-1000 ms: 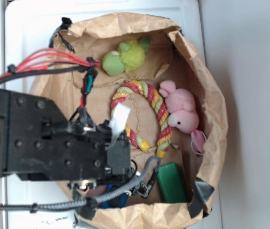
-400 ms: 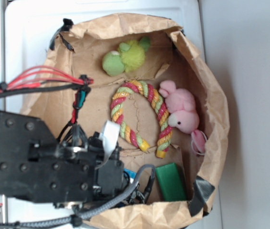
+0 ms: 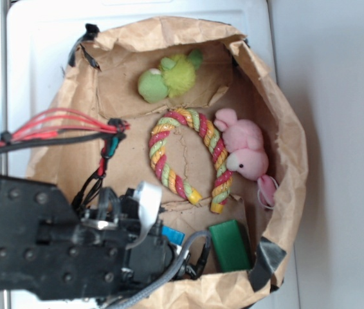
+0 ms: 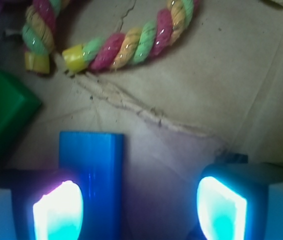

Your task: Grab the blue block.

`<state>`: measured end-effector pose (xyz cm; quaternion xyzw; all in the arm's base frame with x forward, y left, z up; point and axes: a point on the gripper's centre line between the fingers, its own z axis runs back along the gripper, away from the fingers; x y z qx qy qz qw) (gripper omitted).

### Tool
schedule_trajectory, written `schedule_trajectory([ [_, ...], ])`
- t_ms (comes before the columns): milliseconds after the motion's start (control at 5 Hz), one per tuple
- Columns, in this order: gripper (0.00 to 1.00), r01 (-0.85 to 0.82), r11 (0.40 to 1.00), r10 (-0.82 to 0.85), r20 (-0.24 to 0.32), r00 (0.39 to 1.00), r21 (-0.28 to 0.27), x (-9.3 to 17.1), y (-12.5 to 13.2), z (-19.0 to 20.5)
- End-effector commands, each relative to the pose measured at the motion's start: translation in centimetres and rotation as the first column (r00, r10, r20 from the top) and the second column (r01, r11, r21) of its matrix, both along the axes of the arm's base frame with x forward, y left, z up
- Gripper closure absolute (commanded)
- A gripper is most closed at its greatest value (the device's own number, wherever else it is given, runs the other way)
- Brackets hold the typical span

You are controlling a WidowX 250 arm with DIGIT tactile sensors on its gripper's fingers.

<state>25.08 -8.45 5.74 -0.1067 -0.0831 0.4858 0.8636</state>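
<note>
The blue block (image 4: 95,172) lies flat on the brown paper floor of the bag. In the wrist view it runs up from the bottom edge, right beside my left fingertip (image 4: 56,212). My gripper (image 4: 139,210) is open, its jaws wide apart, with the block at the left side of the gap and bare paper between it and the right pad. In the exterior view only a small corner of the blue block (image 3: 173,235) shows past the black arm, and the gripper itself is hidden under the arm.
A dark green block (image 3: 229,245) lies just right of the blue one, also seen as the green block (image 4: 4,112) at the wrist view's left. A striped rope ring (image 3: 185,158), pink plush bunny (image 3: 246,152) and green plush (image 3: 166,77) lie farther in. Paper bag walls (image 3: 291,161) enclose everything.
The arm has moved down the picture toward the bag's near edge and lower into it. More of the paper floor and the blue block's corner now show above it.
</note>
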Motion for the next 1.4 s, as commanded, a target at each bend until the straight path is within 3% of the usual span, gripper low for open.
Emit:
schedule_trajectory([
  [0, 0.0, 0.031, 0.999, -0.03, 0.044, 0.999, -0.018, 1.55, 0.06, 0.7],
  [800, 0.0, 0.101, 0.995, -0.1, 0.082, 0.992, -0.011, 2.04, -0.06, 0.06],
  [1200, 0.0, 0.059, 0.998, -0.058, 0.046, 0.997, -0.022, 2.54, -0.35, 0.05],
])
